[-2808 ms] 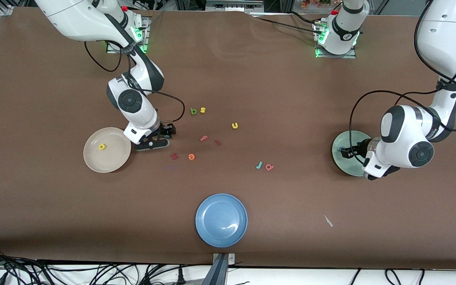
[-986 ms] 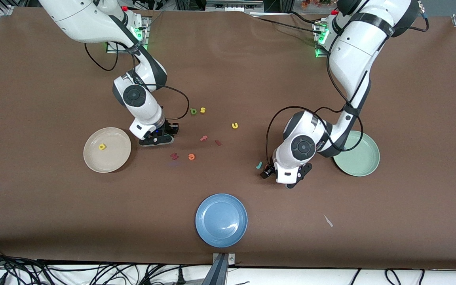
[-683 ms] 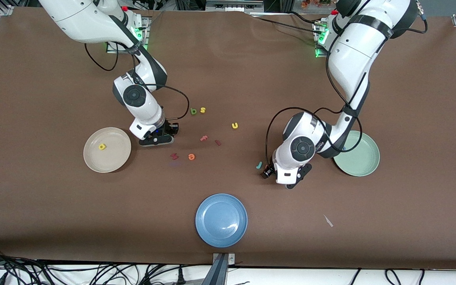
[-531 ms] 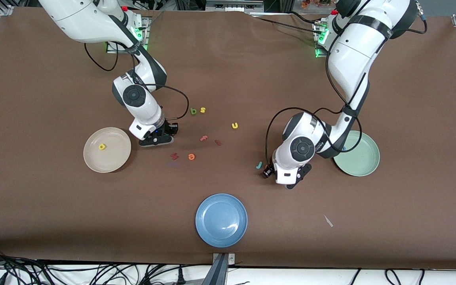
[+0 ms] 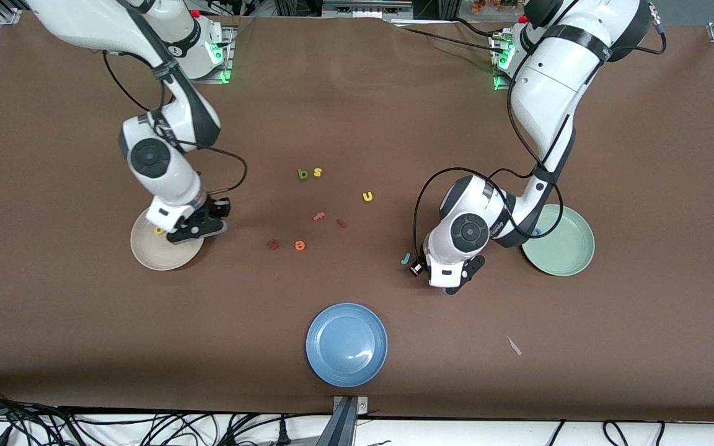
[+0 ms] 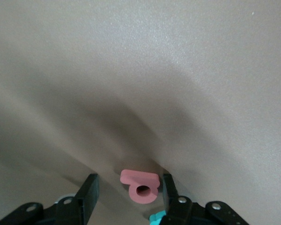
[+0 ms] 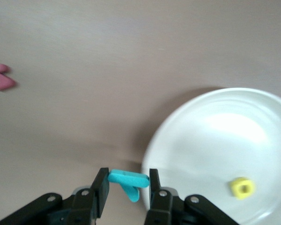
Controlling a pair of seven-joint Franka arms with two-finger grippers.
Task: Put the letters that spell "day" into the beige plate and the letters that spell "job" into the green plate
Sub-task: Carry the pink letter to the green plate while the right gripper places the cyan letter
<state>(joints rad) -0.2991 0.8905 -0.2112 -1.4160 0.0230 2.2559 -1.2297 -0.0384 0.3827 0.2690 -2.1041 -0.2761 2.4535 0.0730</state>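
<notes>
My right gripper (image 7: pixel 126 180) is shut on the teal "y" (image 7: pixel 127 178) and hangs over the rim of the beige plate (image 5: pixel 146 251), where the yellow letter (image 5: pixel 158 231) lies. My left gripper (image 6: pixel 129 185) is down at the table with its open fingers on either side of the salmon-red letter (image 6: pixel 136 177); one finger is close to it and a gap shows at the other. The teal "j" (image 5: pixel 405 257) lies just beside that gripper (image 5: pixel 418 267). The blue "o" (image 5: pixel 537 232) sits in the green plate (image 5: pixel 564 254). The dark green letter (image 5: pixel 302 174) lies mid-table.
A yellow "s" (image 5: pixel 317 172), a yellow "u" (image 5: pixel 367 196), a pink "f" (image 5: pixel 319 216), two dark red letters (image 5: pixel 341 222) (image 5: pixel 273 244) and an orange "e" (image 5: pixel 299 245) lie scattered mid-table. A blue plate (image 5: pixel 346 344) stands near the front edge.
My right arm has swung from the table beside the beige plate to over its rim, carrying the teal "y". My left gripper's fingers have drawn closer around the salmon-red letter.
</notes>
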